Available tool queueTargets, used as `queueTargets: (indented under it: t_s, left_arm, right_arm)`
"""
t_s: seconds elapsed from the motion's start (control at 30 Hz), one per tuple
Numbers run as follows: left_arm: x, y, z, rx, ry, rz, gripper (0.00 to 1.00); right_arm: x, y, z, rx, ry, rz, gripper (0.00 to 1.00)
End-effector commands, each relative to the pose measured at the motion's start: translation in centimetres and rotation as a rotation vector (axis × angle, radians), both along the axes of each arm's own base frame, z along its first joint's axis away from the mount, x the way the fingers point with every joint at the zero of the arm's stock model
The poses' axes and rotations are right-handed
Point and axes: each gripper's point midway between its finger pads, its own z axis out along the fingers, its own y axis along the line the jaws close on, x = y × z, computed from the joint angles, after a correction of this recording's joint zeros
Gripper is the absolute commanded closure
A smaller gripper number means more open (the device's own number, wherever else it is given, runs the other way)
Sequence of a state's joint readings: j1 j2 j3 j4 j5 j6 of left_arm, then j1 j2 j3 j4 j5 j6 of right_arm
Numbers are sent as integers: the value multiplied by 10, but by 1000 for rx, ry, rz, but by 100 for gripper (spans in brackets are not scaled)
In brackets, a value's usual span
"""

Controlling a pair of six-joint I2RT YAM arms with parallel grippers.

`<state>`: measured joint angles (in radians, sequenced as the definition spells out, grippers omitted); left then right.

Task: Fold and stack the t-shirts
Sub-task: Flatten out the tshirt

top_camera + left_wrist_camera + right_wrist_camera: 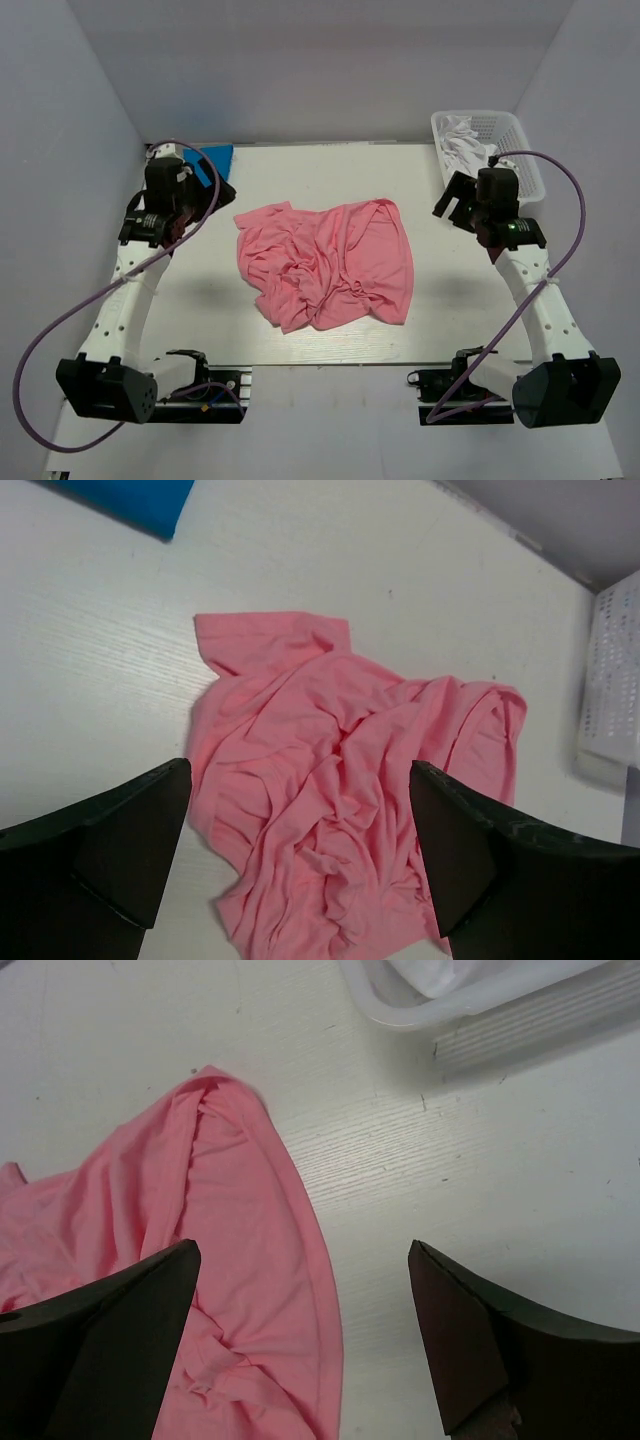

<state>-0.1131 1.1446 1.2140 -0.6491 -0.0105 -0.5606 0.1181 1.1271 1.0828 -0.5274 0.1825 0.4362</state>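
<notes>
A crumpled pink t-shirt (325, 262) lies in a heap at the middle of the white table; it also shows in the left wrist view (340, 790) and in the right wrist view (170, 1230). A folded blue t-shirt (216, 158) lies at the back left corner, its corner showing in the left wrist view (130, 500). My left gripper (215, 193) is open and empty, raised to the left of the pink shirt. My right gripper (452, 203) is open and empty, raised to the right of the shirt's right edge.
A white plastic basket (522, 140) holding white cloth (465, 140) stands at the back right, just behind my right gripper; its rim shows in the right wrist view (480, 1005) and the left wrist view (610, 680). Grey walls enclose the table on three sides.
</notes>
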Motion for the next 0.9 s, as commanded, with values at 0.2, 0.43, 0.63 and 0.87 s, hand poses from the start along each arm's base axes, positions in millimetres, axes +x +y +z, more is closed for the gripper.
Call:
queueTargets:
  t_s: [0.2, 0.43, 0.63, 0.87]
  left_arm:
    - [14, -12, -75, -39, 250, -15, 3]
    - [54, -2, -117, -5, 359, 89, 8]
    - [79, 7, -186, 56, 553, 164, 32]
    - [101, 4, -222, 67, 609, 164, 35]
  right_arm:
    - [-1, 29, -1, -19, 28, 223, 10]
    - [26, 61, -21, -50, 114, 280, 10]
    - [63, 73, -35, -126, 176, 264, 10]
    - [114, 80, -61, -191, 225, 221, 10]
